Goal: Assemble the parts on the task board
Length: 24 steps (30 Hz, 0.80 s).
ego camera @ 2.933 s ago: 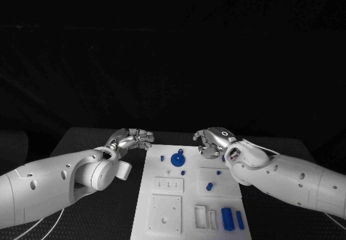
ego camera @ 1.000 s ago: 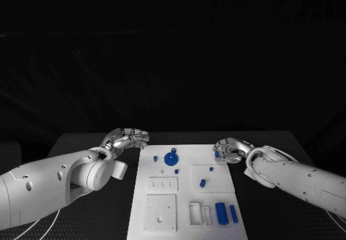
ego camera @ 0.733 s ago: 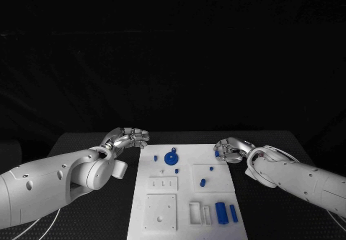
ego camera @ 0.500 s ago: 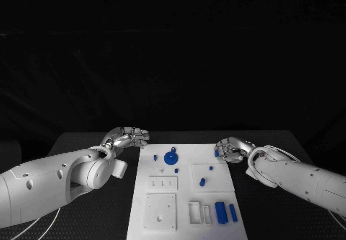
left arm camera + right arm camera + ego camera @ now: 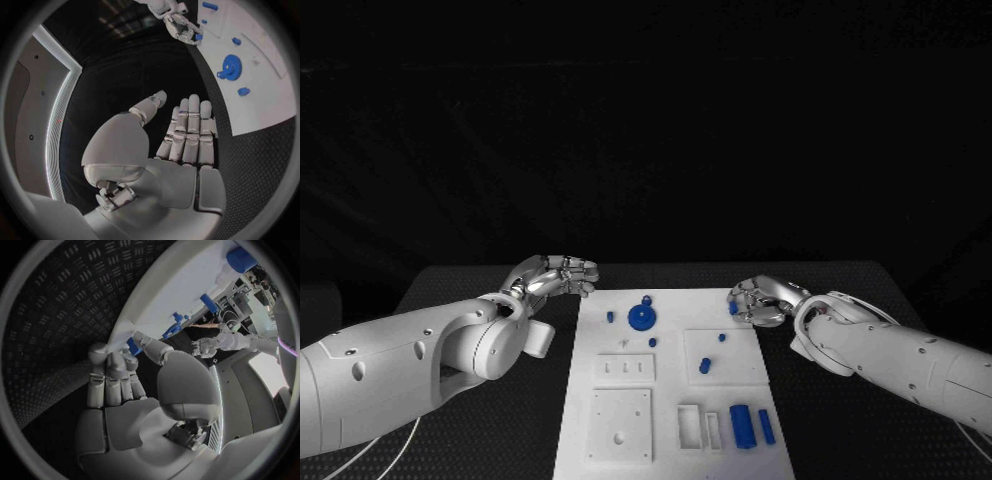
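Right hand (image 5: 764, 300) unmoved past 1 s at task board (image 5: 675, 440) far right edge, open fingers around small blue part (image 5: 734, 309); expect insertion next. Left hand (image 5: 557, 277) empty, fingers extended.

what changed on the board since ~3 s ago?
The right hand moved from over the white task board's far right corner out to its right edge, where its open fingers are around a small blue part. The left hand stayed beside the board. The blue gear is unmoved.

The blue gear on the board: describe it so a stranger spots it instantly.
Start at the white task board in the middle of the black table, and go to its far end. The blue gear lies there, a toothed disc, far wider than the small blue pegs nearby.
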{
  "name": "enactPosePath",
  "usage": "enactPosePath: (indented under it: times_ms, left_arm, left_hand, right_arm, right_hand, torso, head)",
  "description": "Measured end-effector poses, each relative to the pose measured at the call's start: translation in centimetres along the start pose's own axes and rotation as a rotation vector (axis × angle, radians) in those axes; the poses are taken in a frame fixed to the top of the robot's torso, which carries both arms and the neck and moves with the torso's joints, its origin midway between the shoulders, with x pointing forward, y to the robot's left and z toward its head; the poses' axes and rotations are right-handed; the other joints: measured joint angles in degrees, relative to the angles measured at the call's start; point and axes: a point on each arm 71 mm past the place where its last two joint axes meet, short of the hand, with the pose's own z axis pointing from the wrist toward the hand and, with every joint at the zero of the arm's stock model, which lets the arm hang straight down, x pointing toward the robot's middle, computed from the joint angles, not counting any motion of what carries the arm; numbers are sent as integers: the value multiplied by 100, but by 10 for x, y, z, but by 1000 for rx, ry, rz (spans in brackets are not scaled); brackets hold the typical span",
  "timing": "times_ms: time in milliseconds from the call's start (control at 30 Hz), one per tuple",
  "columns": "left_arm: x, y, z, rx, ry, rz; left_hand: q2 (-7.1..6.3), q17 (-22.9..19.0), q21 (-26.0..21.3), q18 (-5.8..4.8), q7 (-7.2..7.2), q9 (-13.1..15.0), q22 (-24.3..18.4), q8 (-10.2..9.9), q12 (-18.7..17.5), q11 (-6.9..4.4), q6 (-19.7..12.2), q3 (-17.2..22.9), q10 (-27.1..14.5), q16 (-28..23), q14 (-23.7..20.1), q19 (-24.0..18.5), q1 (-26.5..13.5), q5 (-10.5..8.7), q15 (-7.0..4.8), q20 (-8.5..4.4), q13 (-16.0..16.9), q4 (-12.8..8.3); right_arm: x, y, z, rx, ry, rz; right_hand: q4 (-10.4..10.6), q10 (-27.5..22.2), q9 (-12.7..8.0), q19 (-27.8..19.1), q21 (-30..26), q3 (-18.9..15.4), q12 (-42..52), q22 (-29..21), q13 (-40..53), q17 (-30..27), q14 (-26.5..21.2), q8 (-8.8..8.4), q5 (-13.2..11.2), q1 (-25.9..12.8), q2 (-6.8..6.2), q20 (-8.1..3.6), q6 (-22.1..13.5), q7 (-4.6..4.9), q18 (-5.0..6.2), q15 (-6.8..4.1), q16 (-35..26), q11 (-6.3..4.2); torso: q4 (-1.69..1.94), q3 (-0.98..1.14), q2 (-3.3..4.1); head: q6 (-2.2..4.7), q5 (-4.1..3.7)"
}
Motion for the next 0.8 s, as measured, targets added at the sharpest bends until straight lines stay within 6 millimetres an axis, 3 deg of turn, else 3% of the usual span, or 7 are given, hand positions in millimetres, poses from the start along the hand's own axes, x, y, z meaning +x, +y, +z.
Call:
enactPosePath:
  times_ms: [300, 600, 800]
  left_arm:
    - [0, 0, 0, 0, 0, 0]
    - [0, 0, 0, 0, 0, 1]
    - [0, 0, 0, 0, -1, 1]
  left_hand:
    - [0, 0, 0, -3, 0, -1, -1, 0, 0, 0, 0, 0, 0, 0, 0, 0, 0, 0, 0, 0, 0, 0]
    - [0, 5, 0, -23, 0, 2, -1, 0, 0, 0, 0, 0, 0, 0, 0, 0, 0, 0, 0, 0, 0, 0]
    - [0, 5, 0, -25, 0, 4, 1, 0, 0, 0, 0, 0, 0, 0, 0, 0, 0, 0, 0, 0, 0, 0]
  right_arm:
    - [0, 0, 0, 1, 0, 0]
    - [1, 1, 1, -2, 2, 1]
    - [1, 1, 1, 1, 0, -1]
  right_hand:
    - [-26, -3, 43, 0, 4, 26, 0, 0, -4, 16, 0, 88, 0, -3, 3, 0, 0, 0, 0, 1, 2, 6]
    - [-29, 13, 140, 1, 47, 98, -1, 0, -13, 24, 13, 266, 0, -76, 136, 1, 1, -1, 2, -79, 3, -15]
    - [-35, 64, 185, 2, 69, 130, 28, 0, -13, 34, 24, 324, 0, -107, 243, 1, 55, -55, 13, -147, 3, -66]
  torso:
    - [3, -7, -1]
    - [2, -9, -1]
    - [2, -10, -2]
  head:
    - [-10, 5]
    - [-8, 14]
    - [-10, 14]
